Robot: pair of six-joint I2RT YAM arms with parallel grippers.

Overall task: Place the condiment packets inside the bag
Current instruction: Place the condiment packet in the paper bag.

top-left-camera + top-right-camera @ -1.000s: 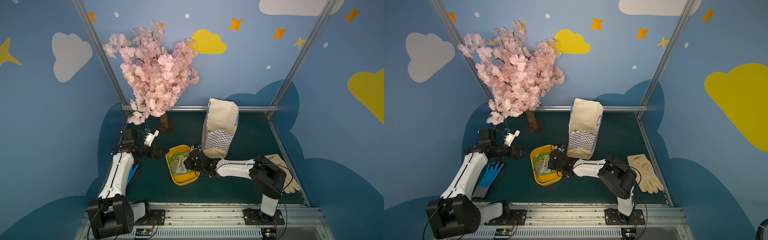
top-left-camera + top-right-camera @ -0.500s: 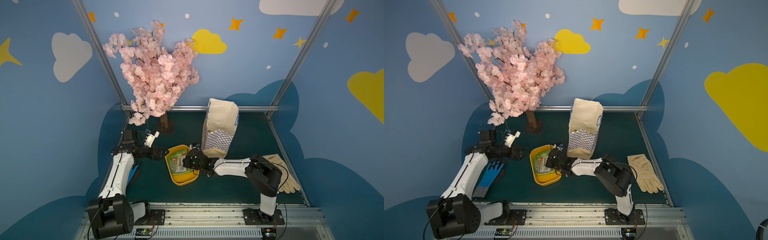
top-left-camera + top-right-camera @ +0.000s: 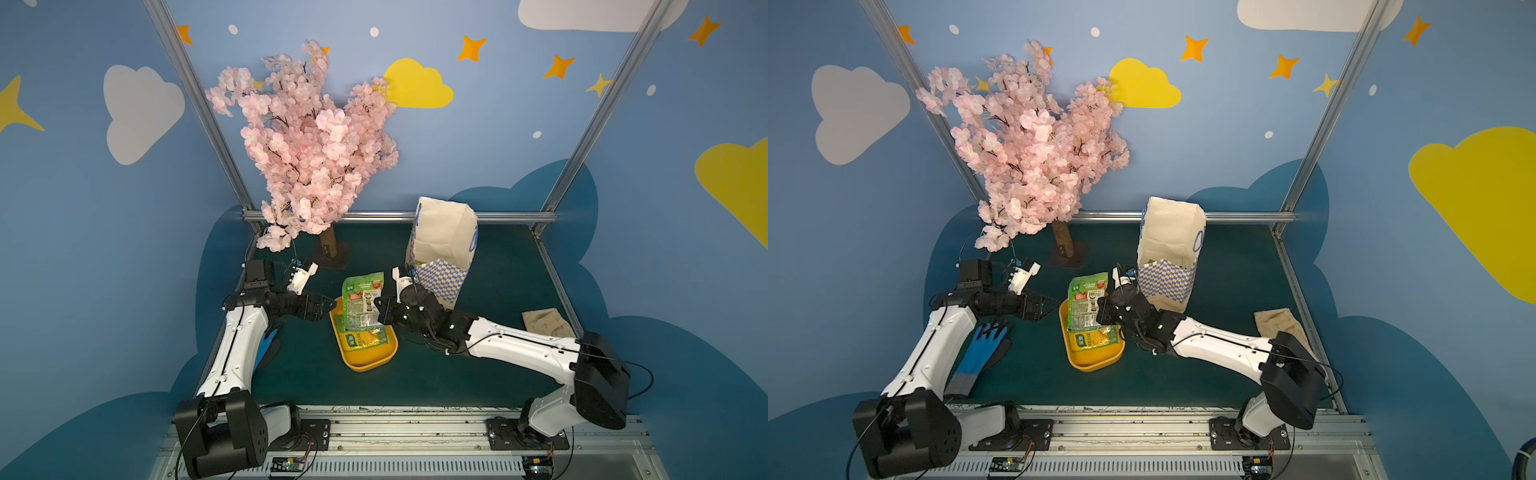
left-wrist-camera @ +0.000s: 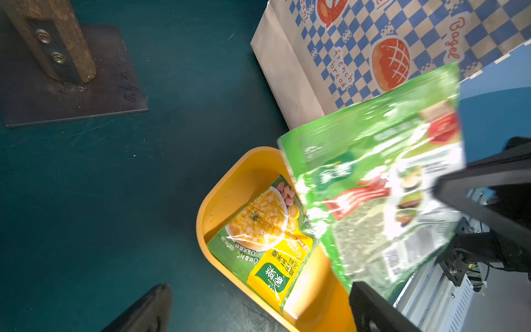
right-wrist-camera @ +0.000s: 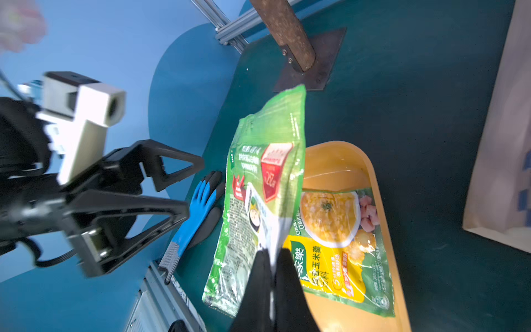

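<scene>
Centre frame, the right gripper pinches one green condiment packet above the yellow tray; left gripper, centre-left, gapes wide; the bag stands upright just right

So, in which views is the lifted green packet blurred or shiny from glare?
Left wrist view: the lifted packet is smeared, with white glare, the lying packet sharp. Right wrist view: its print is mostly readable, the right claw pinching it. Both top views: sharp.
</scene>
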